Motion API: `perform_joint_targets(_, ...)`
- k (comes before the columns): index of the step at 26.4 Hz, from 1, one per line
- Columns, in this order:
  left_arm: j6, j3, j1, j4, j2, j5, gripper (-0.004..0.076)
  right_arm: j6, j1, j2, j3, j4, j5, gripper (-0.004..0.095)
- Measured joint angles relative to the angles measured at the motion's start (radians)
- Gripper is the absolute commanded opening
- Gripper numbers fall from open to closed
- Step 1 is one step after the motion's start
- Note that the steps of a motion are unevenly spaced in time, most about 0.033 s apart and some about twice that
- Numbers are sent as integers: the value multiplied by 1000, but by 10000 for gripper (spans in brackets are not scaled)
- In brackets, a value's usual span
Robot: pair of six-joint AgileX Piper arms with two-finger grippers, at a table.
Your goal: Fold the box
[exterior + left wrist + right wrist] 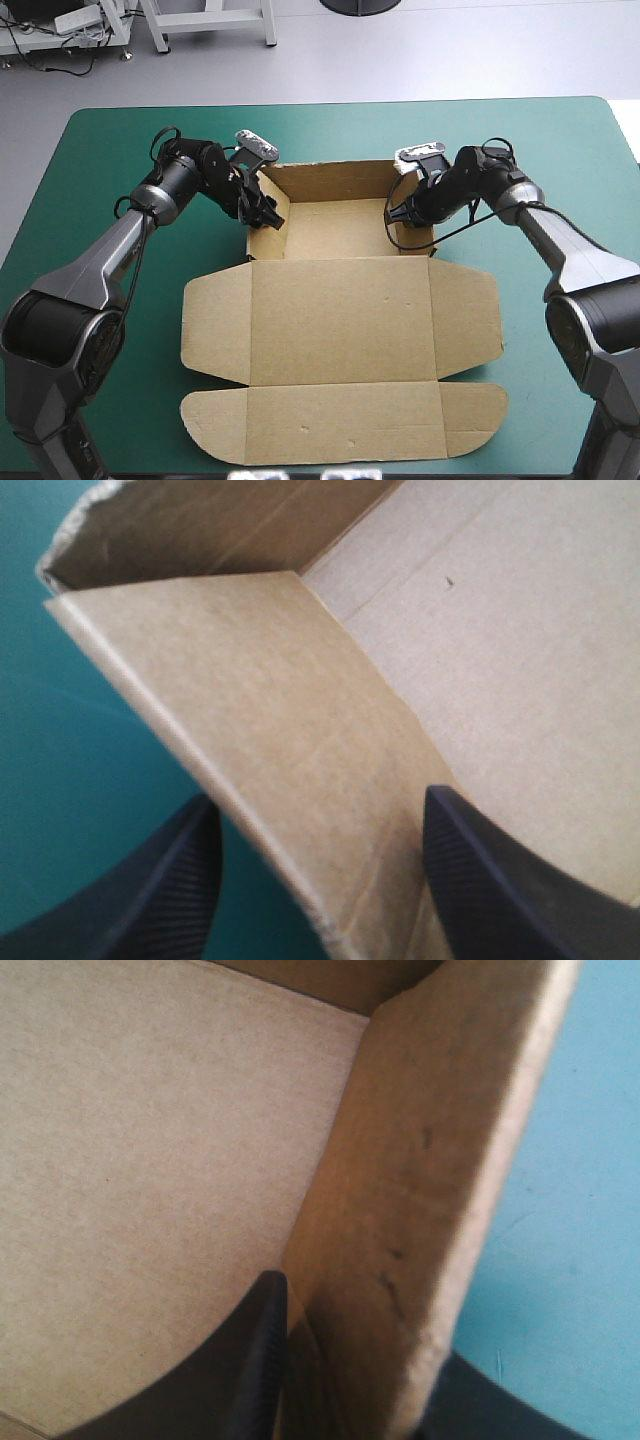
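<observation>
The brown box lies mid-table. Its far part is raised into a tray, and the lid panel with its flaps lies flat toward the near edge. My left gripper is at the tray's left wall. In the left wrist view this gripper is open and straddles the tilted wall, one finger outside over the teal-green cover and one inside. My right gripper is at the tray's right wall. In the right wrist view this gripper is part open and straddles the wall, with a finger on each side.
The teal-green cover shows on all sides of the box. The lid's front flap reaches close to the table's near edge. Both arms come in over the far half of the table.
</observation>
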Motion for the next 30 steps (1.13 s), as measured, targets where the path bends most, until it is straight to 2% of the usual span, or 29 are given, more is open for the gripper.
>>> perform_joint_targets(6,0,-71,0,-101,0,28,455,-6,1,10,-45,-46,17,257)
perform_joint_targets(15,-37,-188,0,-108,1,97,455,-4,1,12,-135,-89,81,257)
perform_joint_targets(21,-70,-257,0,-136,1,131,455,-3,1,12,-151,-165,132,338)
perform_joint_targets(30,-75,-259,0,-158,1,148,455,-1,1,12,-151,-178,99,359)
